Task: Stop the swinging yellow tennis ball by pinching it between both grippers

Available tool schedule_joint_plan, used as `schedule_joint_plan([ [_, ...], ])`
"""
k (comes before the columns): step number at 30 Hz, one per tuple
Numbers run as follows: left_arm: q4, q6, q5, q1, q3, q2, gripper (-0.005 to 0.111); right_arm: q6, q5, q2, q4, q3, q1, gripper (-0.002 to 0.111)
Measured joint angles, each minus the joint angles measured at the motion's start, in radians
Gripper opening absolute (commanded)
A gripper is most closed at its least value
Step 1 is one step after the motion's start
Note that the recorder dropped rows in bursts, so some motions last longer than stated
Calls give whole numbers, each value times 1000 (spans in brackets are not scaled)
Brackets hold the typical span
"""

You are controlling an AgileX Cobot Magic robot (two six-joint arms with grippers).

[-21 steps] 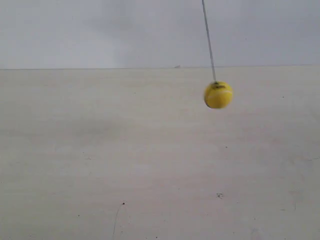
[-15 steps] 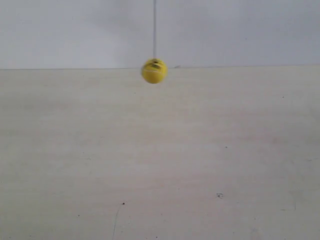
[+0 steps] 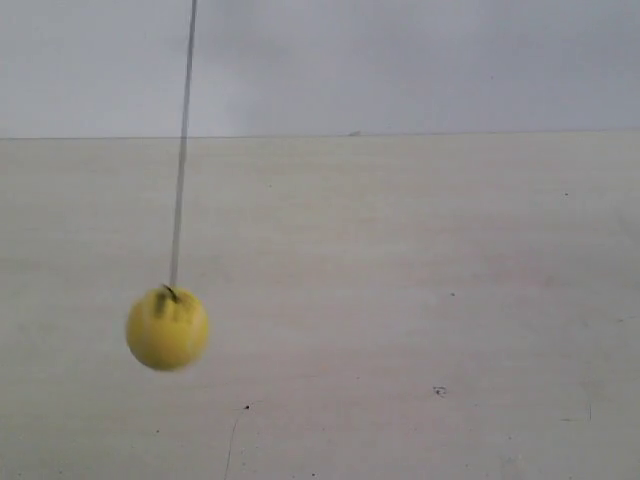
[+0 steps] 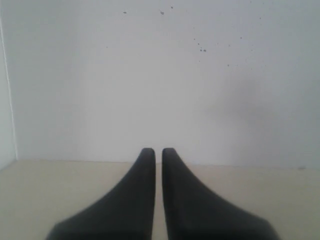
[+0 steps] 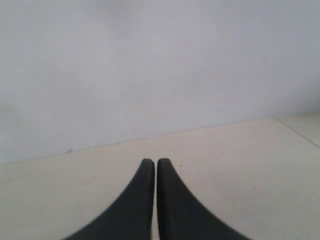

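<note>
The bright yellow round tennis ball (image 3: 167, 328), blurred, hangs on a thin dark string (image 3: 181, 150) above the pale cream worktop (image 3: 420, 300), low at the exterior view's left. The black pointed left tool (image 4: 158, 152) has its jaws together, only a slit between them; the black pointed right tool (image 5: 152, 162) likewise.

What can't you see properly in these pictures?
Exterior view: the yellow tennis ball is blurred, so its print is unreadable.
Exterior view: the string leaves the top edge; its anchor is cut off.
Wrist views: the left gripper and right gripper show only their tips; no ball, so its distance is unknown.
</note>
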Motion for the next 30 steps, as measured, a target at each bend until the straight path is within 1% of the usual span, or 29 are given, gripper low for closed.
schedule_joint_plan([
  [2, -2, -112, -2, 0, 0, 0, 5, 60, -2, 0, 2, 0, 0, 0],
  [4, -2, -179, -23, 0, 0, 0, 5, 107, -2, 0, 5, 0, 0, 0],
  [9, 24, -233, -160, 0, 0, -1, 5, 156, -21, 0, 12, 0, 0, 0],
  [11, 70, -260, -222, 0, 0, -1, 5, 163, -61, 0, 12, 0, 0, 0],
  [16, 270, -368, -327, 0, -19, 29, 5, 167, -151, 0, 12, 0, 0, 0],
  [19, 337, -408, -352, 0, -61, 97, 5, 169, -155, 0, 12, -20, 0, 0],
  [25, 360, -422, -429, 0, -133, 284, 5, 180, -194, 0, -27, -55, 0, 0],
  [28, 365, -422, -483, 0, -175, 403, 5, 250, -264, 20, -121, -57, 0, 0],
  [30, 383, -422, -508, 0, -210, 483, 5, 349, -347, 76, -261, -59, 0, 0],
])
